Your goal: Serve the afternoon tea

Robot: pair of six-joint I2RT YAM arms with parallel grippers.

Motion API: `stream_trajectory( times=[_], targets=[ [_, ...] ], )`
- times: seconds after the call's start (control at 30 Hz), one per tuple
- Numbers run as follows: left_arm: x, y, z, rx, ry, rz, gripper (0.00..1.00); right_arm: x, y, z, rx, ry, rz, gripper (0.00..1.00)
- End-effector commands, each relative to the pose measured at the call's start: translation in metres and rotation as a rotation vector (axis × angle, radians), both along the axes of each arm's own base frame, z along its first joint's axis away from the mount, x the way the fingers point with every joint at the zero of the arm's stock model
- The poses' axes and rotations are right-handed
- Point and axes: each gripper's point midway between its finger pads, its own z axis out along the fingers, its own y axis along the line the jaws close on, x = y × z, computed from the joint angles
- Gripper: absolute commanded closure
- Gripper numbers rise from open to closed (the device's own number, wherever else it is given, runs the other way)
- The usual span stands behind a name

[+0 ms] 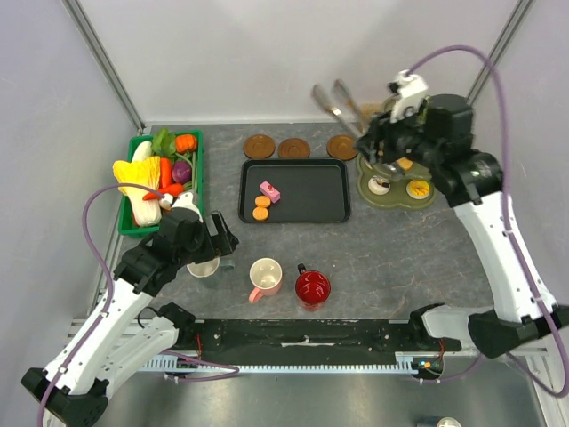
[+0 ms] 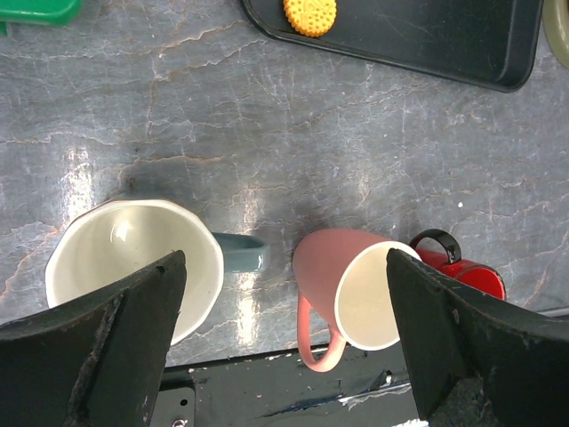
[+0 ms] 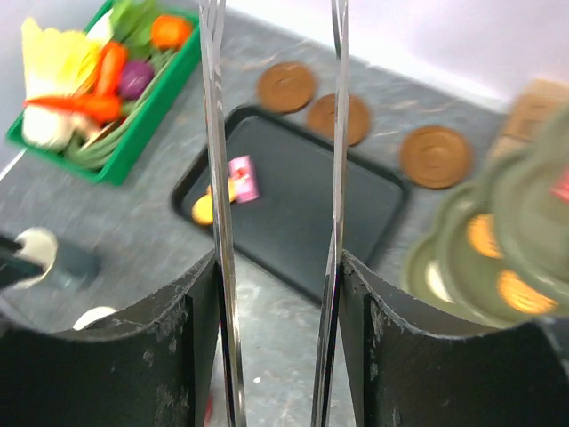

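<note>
While right claw (image 3: 277, 267) clenches thin metal tongs (image 3: 214, 133), left claw (image 2: 284, 267) gapes wide nr glossy whitish mug (image 2: 124, 253), pink mug (image 2: 324, 262) adj.

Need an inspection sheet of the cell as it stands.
Surface: grey stone-look table, no spills seen.
Job's things: whitish mug, pink mug, red mug near the front; pink cake and orange biscuits on black tray; more pastries on green stand; three brown discs behind the tray.
Clutter: green crate of toy vegetables.
Pincers: left pincer open over whitish mug; right pincer holding metal tongs.
Cables: purple cables loop off both arms.
Surroundings: white walls, metal frame posts.
</note>
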Motion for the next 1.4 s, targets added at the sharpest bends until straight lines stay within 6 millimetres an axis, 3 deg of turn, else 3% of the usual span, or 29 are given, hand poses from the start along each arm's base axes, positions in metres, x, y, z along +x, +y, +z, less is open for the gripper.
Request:
stream_trajectory(
  times=[0.0,0.3,0.57,1.0,1.37],
  targets=[
    [0.004,0.001,-0.001,0.0,-0.003,0.019,0.01,-0.002,0.048,-0.034,-0.075,0.072,0.112,0.42],
    [0.008,0.001,0.0,0.0,-0.002,0.04,0.01,-0.002,0.102,-0.137,-0.271,0.209,0.225,0.39],
    [0.008,0.0,-0.002,-0.013,0.007,0.051,0.01,0.006,0.138,-0.202,-0.356,0.285,0.283,0.36],
    [0.007,0.001,-0.01,0.002,0.026,0.057,0.01,0.04,0.17,-0.267,-0.494,0.35,0.224,0.35],
    [0.008,0.002,-0.014,0.012,0.036,0.062,0.01,0.058,0.181,-0.285,-0.495,0.355,0.161,0.42]
  ],
)
